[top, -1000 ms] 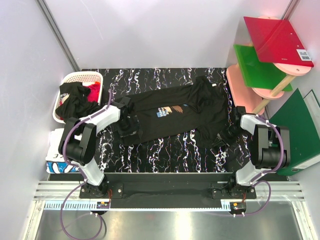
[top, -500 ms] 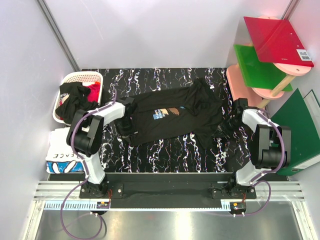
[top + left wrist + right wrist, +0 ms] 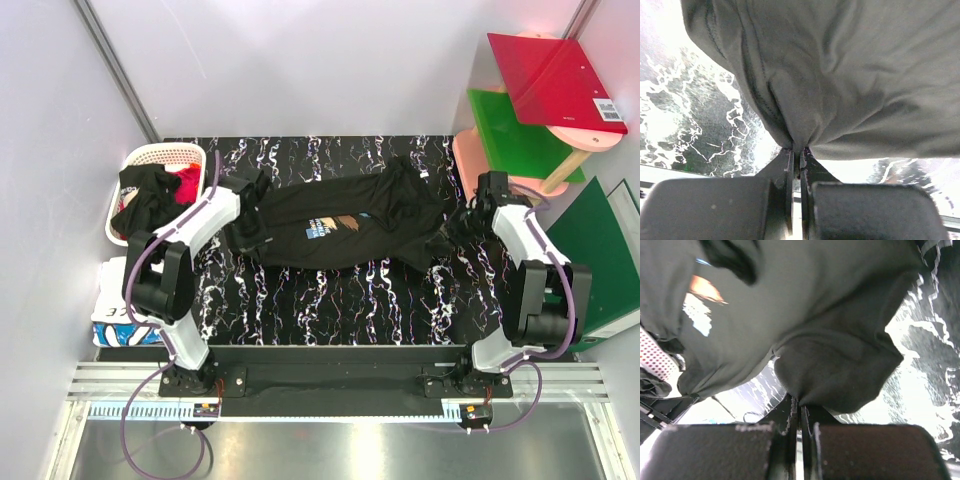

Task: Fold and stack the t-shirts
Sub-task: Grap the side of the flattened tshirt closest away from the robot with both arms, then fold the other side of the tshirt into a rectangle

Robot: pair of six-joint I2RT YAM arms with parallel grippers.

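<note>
The black t-shirt point(image 3: 340, 225) with the small chest print lay stretched across the middle of the table point(image 3: 330, 300), nearer the far edge. The left gripper point(image 3: 796, 149) was clamped tight on a bunched fold of cloth at the shirt's left end. The right gripper point(image 3: 796, 400) pinched the cloth at the right end in the same way. Other shirts point(image 3: 150, 195), black and red, were heaped in the basket point(image 3: 165, 152) at the far left corner.

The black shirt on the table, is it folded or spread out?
Partly folded: the black shirt stretches between the left tool and right tool, each pinching an end, chest print facing up.
</note>
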